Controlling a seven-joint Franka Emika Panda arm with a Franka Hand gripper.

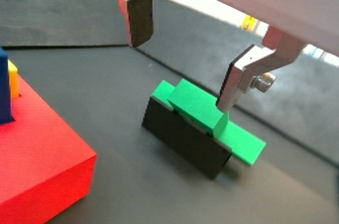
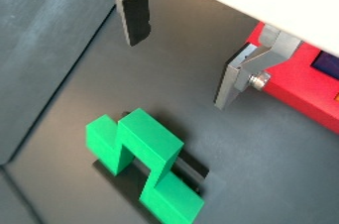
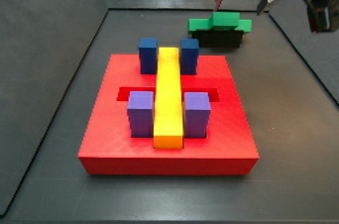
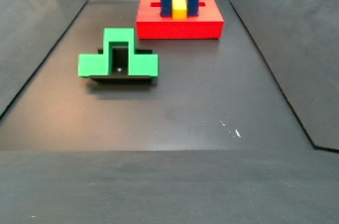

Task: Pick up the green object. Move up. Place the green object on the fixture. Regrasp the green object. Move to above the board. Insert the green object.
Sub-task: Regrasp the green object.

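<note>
I am holding my gripper (image 1: 196,59) open and empty above the green object (image 1: 205,119), which is resting on the fixture (image 1: 185,137), clear of my fingers (image 1: 139,18).

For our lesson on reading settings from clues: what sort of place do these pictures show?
Probably a robot test bench: a dark walled tray floor, a red board of coloured blocks, and an open hand above a green object on the fixture.

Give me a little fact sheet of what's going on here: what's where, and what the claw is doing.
green object: resting on the fixture, not held
gripper: open, empty, hanging above the green object
board: red, apart from the fixture
on board: yellow bar, two blue blocks, two purple blocks
</note>
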